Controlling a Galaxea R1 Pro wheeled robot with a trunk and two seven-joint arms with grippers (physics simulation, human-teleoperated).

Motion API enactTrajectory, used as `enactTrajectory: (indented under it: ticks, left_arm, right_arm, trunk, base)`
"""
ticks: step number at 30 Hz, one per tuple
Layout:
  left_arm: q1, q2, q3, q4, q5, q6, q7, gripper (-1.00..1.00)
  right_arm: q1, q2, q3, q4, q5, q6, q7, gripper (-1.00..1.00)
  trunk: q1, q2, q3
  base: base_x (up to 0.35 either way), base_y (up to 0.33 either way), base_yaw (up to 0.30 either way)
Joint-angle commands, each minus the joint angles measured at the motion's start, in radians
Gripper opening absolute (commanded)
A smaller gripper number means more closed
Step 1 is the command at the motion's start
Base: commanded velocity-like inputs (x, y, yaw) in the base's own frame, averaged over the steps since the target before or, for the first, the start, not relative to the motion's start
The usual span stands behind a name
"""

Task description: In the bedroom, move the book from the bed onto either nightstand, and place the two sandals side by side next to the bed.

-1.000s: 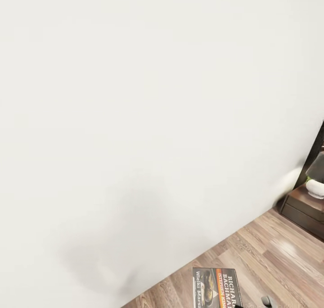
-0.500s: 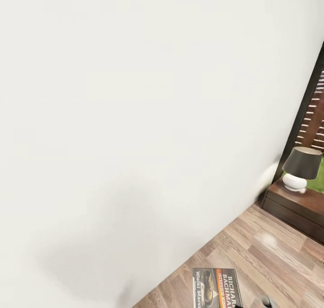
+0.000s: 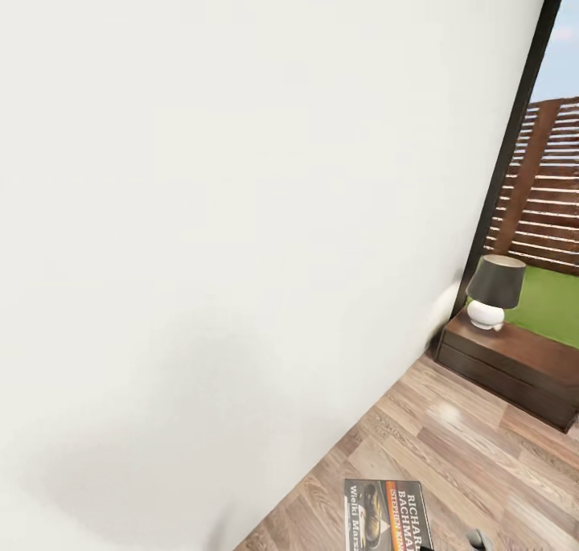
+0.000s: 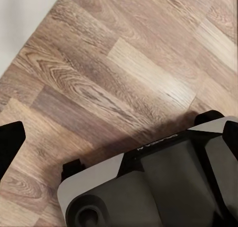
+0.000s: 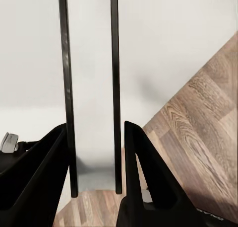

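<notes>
At the bottom edge of the head view, right of centre, the book (image 3: 386, 516) was held cover-up over the wood-plank floor (image 3: 450, 462), its dark cover bearing a picture with orange and white lettering. In the right wrist view the right tool (image 5: 95, 157) had its two black fingers (image 5: 141, 167) pressed against the book (image 5: 91, 88), seen edge-on as a pale slab between two thin dark lines, so the tool was pinching it. In the left wrist view the left tool (image 4: 15, 142) showed one black fingertip at the left edge of the frame above the floor; whether it was spread or pressed together could not be told. Farther off, at the right of the head view, the nightstand (image 3: 511, 366) stood against the white wall (image 3: 241, 213), carrying a table lamp (image 3: 492, 292) with a dark shade and white base. Beyond it, a black-framed window (image 3: 515, 141) showed a slatted wooden fence (image 3: 551, 189) and grass (image 3: 551, 306).
</notes>
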Motion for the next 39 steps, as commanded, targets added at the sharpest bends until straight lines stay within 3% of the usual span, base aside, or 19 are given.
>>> enactTrajectory:
  ticks: [1, 11, 24, 39]
  left_arm:
    - [0.000, 0.000, 0.003, 0.000, -0.009, -0.006, -0.002, 1.00]
    - [-0.001, 0.000, 0.003, 0.000, -0.009, -0.006, -0.002, 1.00]
    - [0.000, 0.000, 0.003, 0.000, -0.009, -0.006, -0.002, 1.00]
    - [-0.001, 0.000, 0.003, 0.000, -0.009, -0.006, -0.002, 1.00]
  right_arm:
    - [-0.001, 0.000, 0.005, 0.000, -0.011, 0.010, 0.002, -1.00]
    - [-0.001, 0.000, 0.005, 0.000, -0.011, 0.010, 0.002, -1.00]
    - [-0.001, -0.001, 0.005, 0.000, -0.013, 0.011, 0.003, -1.00]
    - [-0.001, 0.000, 0.005, 0.000, -0.011, 0.011, 0.001, -1.00]
  trunk:
    - [0.000, -0.002, -0.002]
    - [0.000, -0.002, -0.002]
    - [0.000, -0.002, -0.002]
    - [0.000, -0.002, -0.002]
  base:
    - [0.000, 0.000, -0.240]
    - [0.008, 0.000, -0.240]
    - [0.233, 0.000, -0.250]
    - [0.012, 0.000, -0.276]
